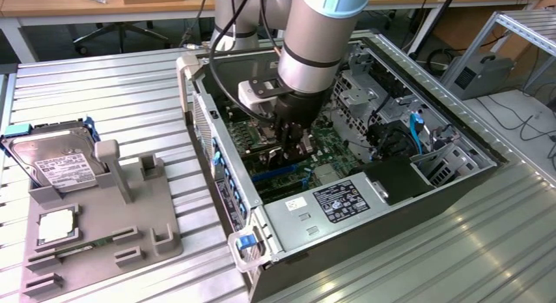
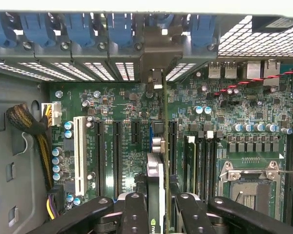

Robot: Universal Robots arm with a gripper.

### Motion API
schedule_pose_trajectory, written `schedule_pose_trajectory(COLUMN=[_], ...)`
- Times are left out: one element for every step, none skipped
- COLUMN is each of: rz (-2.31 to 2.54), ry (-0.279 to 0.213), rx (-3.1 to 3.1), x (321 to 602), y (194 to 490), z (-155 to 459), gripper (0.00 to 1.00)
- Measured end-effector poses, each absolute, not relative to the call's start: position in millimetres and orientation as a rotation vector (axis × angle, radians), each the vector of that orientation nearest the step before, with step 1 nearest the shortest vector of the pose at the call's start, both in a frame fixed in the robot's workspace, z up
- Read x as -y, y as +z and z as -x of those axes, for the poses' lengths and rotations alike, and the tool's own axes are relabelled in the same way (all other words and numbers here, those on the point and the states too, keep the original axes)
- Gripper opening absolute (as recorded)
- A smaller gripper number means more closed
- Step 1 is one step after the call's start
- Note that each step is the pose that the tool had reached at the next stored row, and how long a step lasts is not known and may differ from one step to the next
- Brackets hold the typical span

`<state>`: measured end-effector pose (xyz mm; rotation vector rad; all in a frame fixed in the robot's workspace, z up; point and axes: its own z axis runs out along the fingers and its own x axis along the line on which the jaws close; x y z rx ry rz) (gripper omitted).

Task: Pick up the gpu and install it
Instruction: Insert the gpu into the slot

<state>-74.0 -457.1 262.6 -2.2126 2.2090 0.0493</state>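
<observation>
Tool [image 2: 159, 207] clamps gpu [image 2: 155, 168] edge-on ("nv" lettering legible) over motherboard [image 2: 122, 146] slots.

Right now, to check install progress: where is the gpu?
The gpu stands edge-on in the end effector, inside the open case near the exterior view's centre, over the motherboard.

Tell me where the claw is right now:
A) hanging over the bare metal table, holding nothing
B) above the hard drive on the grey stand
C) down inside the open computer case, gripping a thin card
C: the claw is down inside the computer case, closed on a thin card held edge-on over the green circuit board. The hard drive sits outside on its stand.
</observation>
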Motion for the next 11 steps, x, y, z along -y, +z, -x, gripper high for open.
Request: schedule_pose_trajectory(rz=[2.213,2.213,2.213,2.213,2.213,2.213,2.213,2.213,2.213,2.213,2.213], ry=[0.050,0.050,0.050,0.050,0.050,0.050,0.050,0.050,0.050,0.050,0.050], rx=[-2.209,-2.209,-2.209,-2.209,-2.209,-2.209,-2.210,-2.210,-2.210,-2.209,-2.209], x=[457.0,457.0,457.0,457.0,457.1,457.1,457.0,457.0,457.0,457.0,457.0], y=[262.6,262.6,262.6,262.6,262.6,262.6,262.7,262.7,262.7,262.7,262.6], z=[73.6,73.3,72.7,72.0,71.6,71.5,71.5,71.5,71.5,71.6,72.0], gripper=[0.27,0.27,0.27,0.27,0.27,0.27,0.27,0.27,0.27,0.27,0.27])
